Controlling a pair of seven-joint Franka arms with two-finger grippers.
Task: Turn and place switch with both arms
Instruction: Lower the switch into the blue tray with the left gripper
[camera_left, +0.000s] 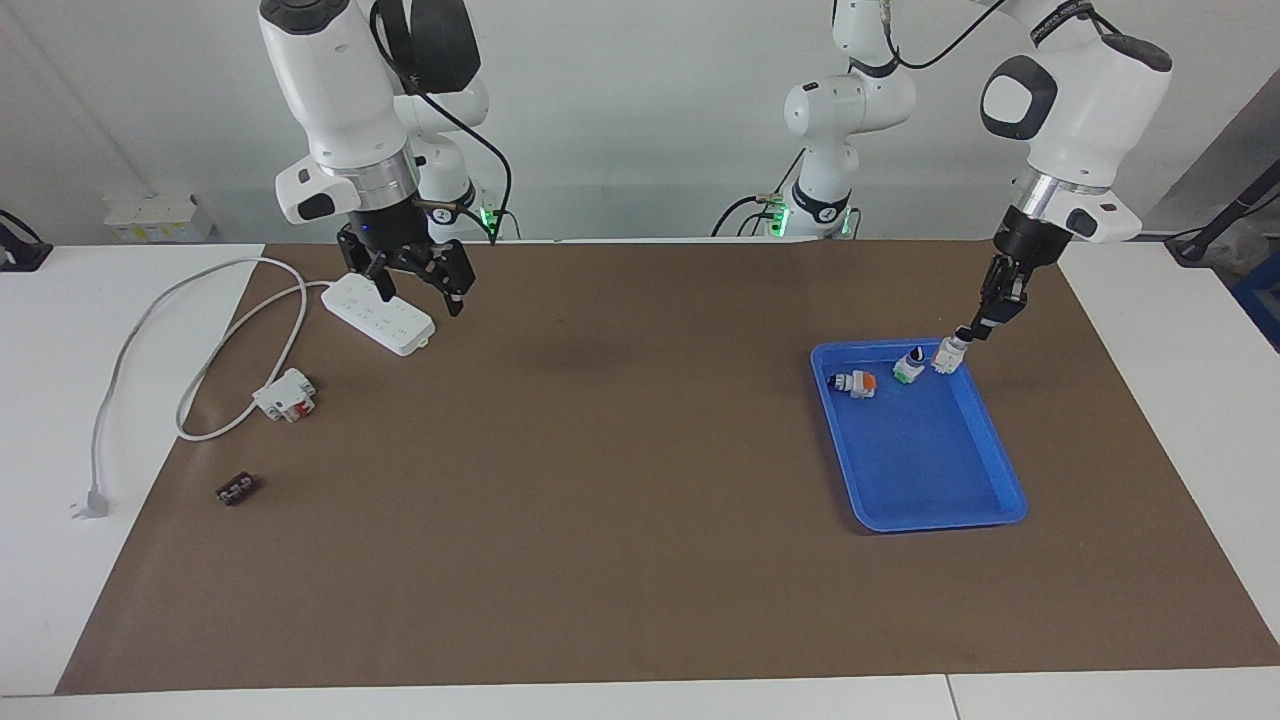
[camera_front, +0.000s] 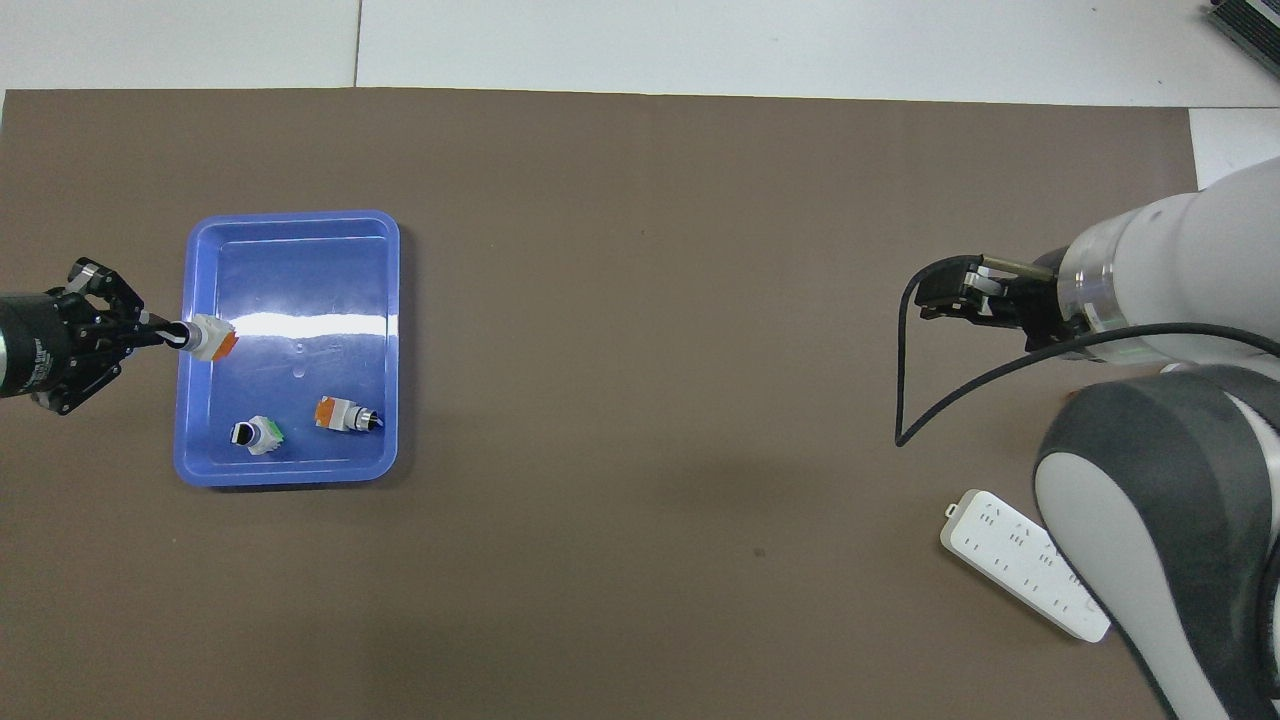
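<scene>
Configuration at the placing stage, just before release. The left gripper (camera_left: 968, 333) is clenched on the switch (camera_left: 948, 355) by its small black knob end, with the switch hanging just over the rim of the blue tray (camera_left: 925, 470) at the middle of the tray side nearest the left arm's end of the table. In the overhead view the same switch (camera_front: 211, 339) projects from the left gripper (camera_front: 160, 335) with its long axis in line with the fingers: knob in the grip, white body in the middle, orange block end pointing away from the gripper and toward the tray's interior. Whether the orange end touches the tray floor cannot be told. Two other switches lie in the tray nearer the robots' edge: an orange-ended switch (camera_left: 855, 383) on its side and a green-based switch (camera_left: 908, 365). The right gripper (camera_left: 425, 280) waits with its fingers spread, raised to one side of the power strip (camera_left: 378, 314) near the table corner at the right arm's end on the robots' side, well apart from the tray. The governing relation is thus that the left arm alone has reach of the switch, while the free orange end faces along the table toward the right arm; any handover would probably require carrying the switch toward the table's middle so that the right gripper can take that free end.
</scene>
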